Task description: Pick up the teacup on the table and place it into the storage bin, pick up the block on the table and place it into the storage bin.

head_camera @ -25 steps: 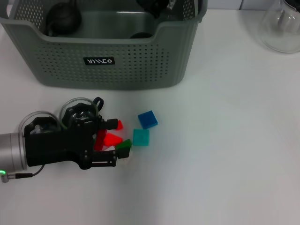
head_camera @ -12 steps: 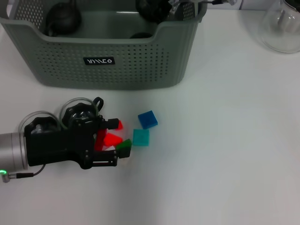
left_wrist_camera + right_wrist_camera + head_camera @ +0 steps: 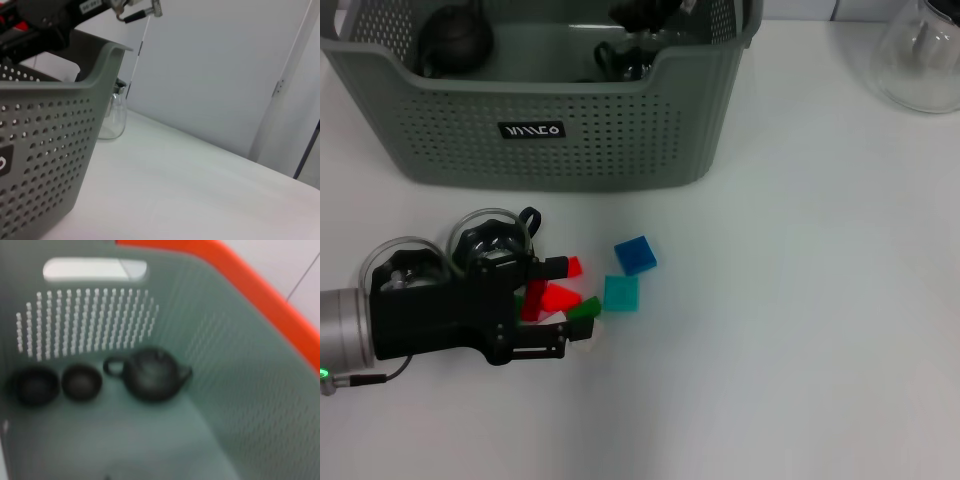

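The grey-green storage bin (image 3: 550, 130) stands at the back of the white table. Inside it, the right wrist view shows two dark teacups (image 3: 81, 382) beside a dark teapot (image 3: 152, 374). In the head view a dark teacup (image 3: 617, 58) lies in the bin behind the scooped front rim. My right gripper (image 3: 645, 12) hovers over the bin's far side, mostly cut off. My left gripper (image 3: 560, 307) hovers low over the table at the front left, open, with a red block (image 3: 558, 297) between its fingers and a green block (image 3: 585, 307) at its tips.
A blue block (image 3: 635, 255) and a teal block (image 3: 621, 293) lie just right of the left gripper. A small red block (image 3: 574, 266) sits by its upper finger. A glass vessel (image 3: 925, 55) stands at the back right. The bin wall (image 3: 45, 150) fills the left side of the left wrist view.
A dark teacup has come into sight in the bin behind the front rim, and the right gripper has opened partway. The left gripper has shifted slightly around the red block.
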### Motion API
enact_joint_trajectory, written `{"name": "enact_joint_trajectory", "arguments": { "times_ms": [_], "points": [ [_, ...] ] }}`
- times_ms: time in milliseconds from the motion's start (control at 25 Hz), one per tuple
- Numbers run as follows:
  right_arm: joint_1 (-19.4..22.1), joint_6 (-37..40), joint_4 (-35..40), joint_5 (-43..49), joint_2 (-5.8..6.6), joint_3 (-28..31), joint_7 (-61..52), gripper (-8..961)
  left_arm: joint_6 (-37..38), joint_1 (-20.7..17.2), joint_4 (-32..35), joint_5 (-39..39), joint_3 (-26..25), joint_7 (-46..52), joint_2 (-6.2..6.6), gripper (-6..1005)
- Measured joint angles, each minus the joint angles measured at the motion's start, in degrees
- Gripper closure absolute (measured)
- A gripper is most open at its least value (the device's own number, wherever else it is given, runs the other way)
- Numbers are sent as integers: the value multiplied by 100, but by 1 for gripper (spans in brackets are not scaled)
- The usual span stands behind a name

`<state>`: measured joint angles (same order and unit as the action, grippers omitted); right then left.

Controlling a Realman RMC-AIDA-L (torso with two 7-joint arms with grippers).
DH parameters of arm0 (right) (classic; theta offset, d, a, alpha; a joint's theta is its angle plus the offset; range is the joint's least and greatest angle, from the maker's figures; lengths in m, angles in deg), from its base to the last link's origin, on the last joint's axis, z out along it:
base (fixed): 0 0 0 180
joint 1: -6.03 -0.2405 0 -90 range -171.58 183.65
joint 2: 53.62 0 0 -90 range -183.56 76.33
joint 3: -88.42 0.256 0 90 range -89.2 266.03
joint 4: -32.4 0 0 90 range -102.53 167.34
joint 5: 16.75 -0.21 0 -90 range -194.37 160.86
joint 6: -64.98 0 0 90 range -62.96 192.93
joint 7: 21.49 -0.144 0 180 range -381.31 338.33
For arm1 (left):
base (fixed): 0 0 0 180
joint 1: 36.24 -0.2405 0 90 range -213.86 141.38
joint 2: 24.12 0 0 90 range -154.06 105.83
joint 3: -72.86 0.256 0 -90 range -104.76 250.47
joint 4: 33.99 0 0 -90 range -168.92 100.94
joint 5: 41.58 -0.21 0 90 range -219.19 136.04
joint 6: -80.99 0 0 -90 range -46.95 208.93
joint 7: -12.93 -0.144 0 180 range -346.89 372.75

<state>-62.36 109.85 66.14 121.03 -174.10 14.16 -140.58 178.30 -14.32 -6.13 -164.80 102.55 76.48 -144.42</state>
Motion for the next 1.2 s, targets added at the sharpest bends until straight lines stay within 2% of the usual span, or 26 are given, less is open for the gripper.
{"name": "enact_joint_trajectory", "arguments": {
  "times_ms": [120,320,360,400,440,560,640,760,880,920,1040,1200],
  "points": [
    [348,284,878,-132,-12,-1,-84,431,42,-22,1,15,-15,22,36,207],
    [1211,1134,2930,-832,7,-13,-146,395,205,-74,80,40,-138,37,94,208],
    [1446,1305,3373,-1009,10,-13,-146,388,265,-78,104,41,-202,38,114,208],
    [2003,1602,4217,-1491,10,-60,-52,381,339,-79,121,42,-281,38,146,208],
    [2003,1602,4217,-1491,10,-60,-52,343,425,-80,130,43,-365,39,176,208],
    [3003,2011,5371,-2501,20,-143,325,230,730,-96,143,51,-721,40,296,209],
    [3508,2362,5712,-3148,29,-120,615,155,913,-121,185,53,-1010,46,360,210],
    [4147,3261,5788,-3985,34,71,1079,85,1110,-178,366,34,-1390,117,407,210],
    [4574,4053,5562,-4274,31,208,1407,15,1209,-262,751,19,-1525,475,428,211],
    [4662,4286,5447,-4254,32,217,1474,19,1214,-285,939,15,-1531,654,429,211],
    [4740,4877,5009,-3989,42,250,1547,22,1201,-370,1511,-41,-1524,1159,426,212],
    [4549,5273,4143,-3426,45,273,1554,22,1104,-397,2247,-311,-1535,1871,406,213]
  ]
}}
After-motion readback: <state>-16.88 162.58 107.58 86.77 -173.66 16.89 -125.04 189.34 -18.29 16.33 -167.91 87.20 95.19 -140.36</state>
